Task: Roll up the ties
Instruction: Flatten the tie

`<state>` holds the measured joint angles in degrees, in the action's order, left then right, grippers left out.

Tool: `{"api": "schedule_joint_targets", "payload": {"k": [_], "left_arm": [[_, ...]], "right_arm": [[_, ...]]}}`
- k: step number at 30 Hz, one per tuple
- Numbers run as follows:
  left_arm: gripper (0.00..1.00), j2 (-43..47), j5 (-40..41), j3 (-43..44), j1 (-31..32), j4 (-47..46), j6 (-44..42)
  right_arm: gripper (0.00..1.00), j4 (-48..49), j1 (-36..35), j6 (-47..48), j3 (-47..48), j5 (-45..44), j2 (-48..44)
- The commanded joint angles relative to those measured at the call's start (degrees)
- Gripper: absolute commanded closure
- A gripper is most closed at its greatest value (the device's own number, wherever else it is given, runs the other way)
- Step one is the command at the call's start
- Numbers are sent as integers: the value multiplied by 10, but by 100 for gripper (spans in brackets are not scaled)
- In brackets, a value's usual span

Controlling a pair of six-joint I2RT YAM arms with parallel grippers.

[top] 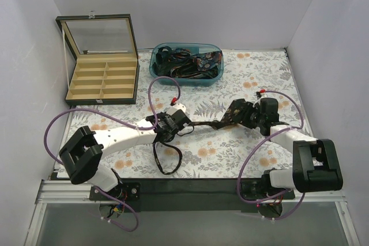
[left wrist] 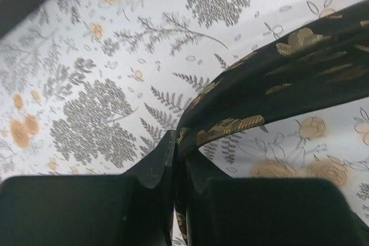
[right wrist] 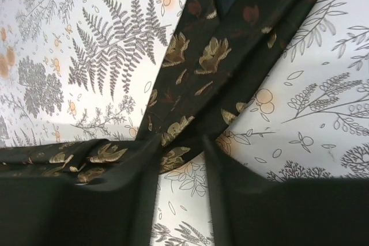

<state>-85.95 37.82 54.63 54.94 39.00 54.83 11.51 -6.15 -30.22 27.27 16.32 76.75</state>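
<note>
Left pincer (left wrist: 176, 142) is clamped shut on the long narrow black fabric necktie (top: 202, 124) with the orange-gold leaf pattern. In the wrist view the cloth comes straight out from between the two black fingers and climbs away to the upper right.

From above, the necktie is stretched across the middle of the bench (top: 253, 79), running from my left pincer over to my right one. Its thin tail drops from the left pincer and loops toward the near edge.

Right pincer (right wrist: 180, 154): its fingers stand apart, and I can see the printed cloth between them. The necktie lies folded over itself just ahead of the tips and drapes across the left finger. It is not pinched.

The bench is covered in a white cloth printed with grey ferns and orange-gold flowers. At the far left sits a dark wooden box (top: 102, 79) with its glass lid raised and tan compartments inside. Just to the right of it is a teal plastic tub (top: 154, 67) holding a heap of dark ties (top: 187, 63). Thin purple cables (top: 151, 91) arc off both arms. Plain pale walls (top: 202, 4) close in the bench on three sides.
</note>
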Motion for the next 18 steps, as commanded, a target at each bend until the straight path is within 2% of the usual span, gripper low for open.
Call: {"api": "schedule_joint_targets", "payload": {"k": [1, 4, 7, 12, 18], "left_arm": [[97, 32, -22, -7, 21, 48, 90], [96, 30, -34, -15, 30, 53, 120], [94, 25, -27, -22, 30, 55, 132], [90, 20, -22, -21, 31, 53, 139], [90, 24, -35, -22, 30, 47, 143]], "right_arm": [[59, 22, 5, 3, -10, -29, -41], [42, 5, 5, 38, 2, -45, -58], [37, -16, 5, 79, 35, -72, -53], [43, -19, 4, 119, 74, -66, -28], [52, -20, 4, 120, 105, 2, 22]]}}
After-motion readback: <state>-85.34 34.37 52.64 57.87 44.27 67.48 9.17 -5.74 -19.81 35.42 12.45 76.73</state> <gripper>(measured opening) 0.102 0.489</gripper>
